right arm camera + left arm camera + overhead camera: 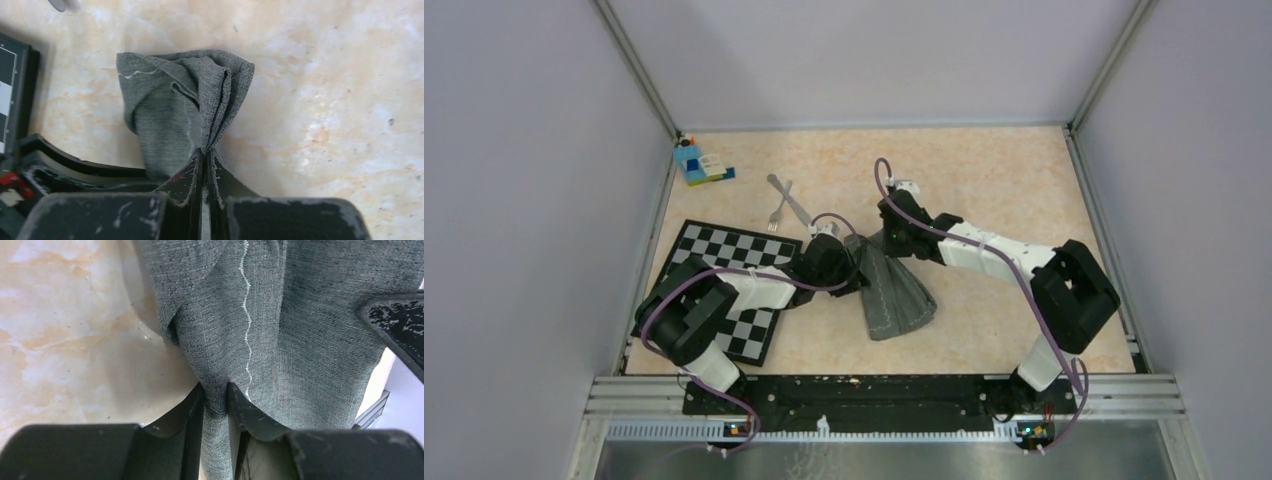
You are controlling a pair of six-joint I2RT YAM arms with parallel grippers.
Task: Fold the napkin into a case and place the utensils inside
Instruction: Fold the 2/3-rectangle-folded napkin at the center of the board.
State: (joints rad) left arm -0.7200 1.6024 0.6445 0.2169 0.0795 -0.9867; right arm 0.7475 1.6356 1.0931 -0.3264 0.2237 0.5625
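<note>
Pinching the napkin with both arms, just right of the checkered mat.
I see my left end effector clamped narrow on a cloth fold and my right end effector closed tight on bunched pleats; the cloth is gathered at its far end, fanning out onto the counter. Fork and knife lie crossed just beyond the mat's far edge.

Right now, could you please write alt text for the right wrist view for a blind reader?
The right gripper is shut on a bunched fold of the dark grey napkin, seen against the beige table. The edge of a checkered mat shows at far left.
</note>
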